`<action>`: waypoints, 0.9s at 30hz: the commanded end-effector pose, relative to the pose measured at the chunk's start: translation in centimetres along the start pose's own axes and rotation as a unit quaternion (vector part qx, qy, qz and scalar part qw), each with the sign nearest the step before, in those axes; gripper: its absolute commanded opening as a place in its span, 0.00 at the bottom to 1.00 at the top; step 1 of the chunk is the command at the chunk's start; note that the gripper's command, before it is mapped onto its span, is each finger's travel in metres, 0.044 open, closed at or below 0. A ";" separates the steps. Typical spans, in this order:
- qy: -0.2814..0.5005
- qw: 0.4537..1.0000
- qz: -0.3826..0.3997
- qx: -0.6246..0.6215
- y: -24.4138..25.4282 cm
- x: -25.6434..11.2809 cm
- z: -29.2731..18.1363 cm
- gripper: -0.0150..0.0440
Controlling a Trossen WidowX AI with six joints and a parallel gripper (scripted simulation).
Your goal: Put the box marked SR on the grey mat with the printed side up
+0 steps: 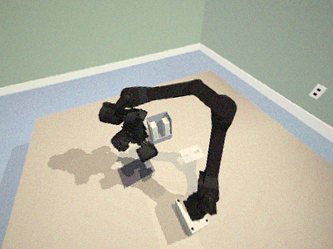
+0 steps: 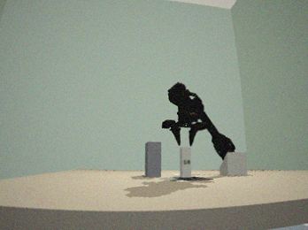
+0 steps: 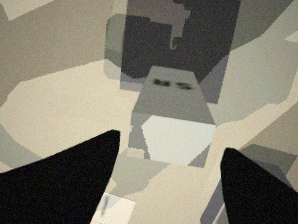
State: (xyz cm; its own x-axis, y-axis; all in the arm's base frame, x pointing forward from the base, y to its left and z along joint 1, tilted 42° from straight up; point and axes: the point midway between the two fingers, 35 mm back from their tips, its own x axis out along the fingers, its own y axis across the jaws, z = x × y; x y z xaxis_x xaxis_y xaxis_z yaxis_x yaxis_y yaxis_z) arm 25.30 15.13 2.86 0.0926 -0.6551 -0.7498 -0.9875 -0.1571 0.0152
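Tan tabletop [image 1: 99, 225] [image 2: 95, 200] [image 3: 60, 110] comes first, with the dark grey mat [image 1: 130, 177] [image 2: 198, 179] [image 3: 200, 45] lying on it. Just behind the mat's near edge I can see the SR box [image 2: 185, 163] [image 3: 172, 107], upright, its printed side facing sideways toward me; whether its foot touches the mat I can't tell. Just above its top the black gripper [image 1: 134, 146] [image 2: 186, 146] [image 3: 170, 148] is open, a gap showing beside each fingertip. Farther off, two pale boxes [image 1: 154, 132] stand in the grey-blue bin [image 1: 162, 140] [image 2: 153, 159] [image 3: 214, 205]. Green walls [image 1: 70, 32] [image 2: 100, 75] rise behind.
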 end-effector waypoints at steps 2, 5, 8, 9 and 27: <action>-0.008 1.000 -0.028 0.001 0.2 -0.3 0.0 0.66; -0.017 0.997 -0.076 0.002 0.5 -1.5 -0.1 0.66; -0.028 0.992 -0.123 0.004 0.9 -2.7 -0.1 0.66; -0.028 0.992 -0.123 0.004 0.9 -2.7 -0.1 0.66; -0.027 0.994 -0.106 0.004 0.8 -4.2 -0.1 0.92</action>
State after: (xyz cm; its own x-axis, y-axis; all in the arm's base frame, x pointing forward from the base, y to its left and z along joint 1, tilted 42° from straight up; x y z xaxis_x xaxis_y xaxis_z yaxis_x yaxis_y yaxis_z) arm 24.24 16.97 5.32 0.2900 -0.5726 -0.7668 -0.9476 -0.2838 -0.1465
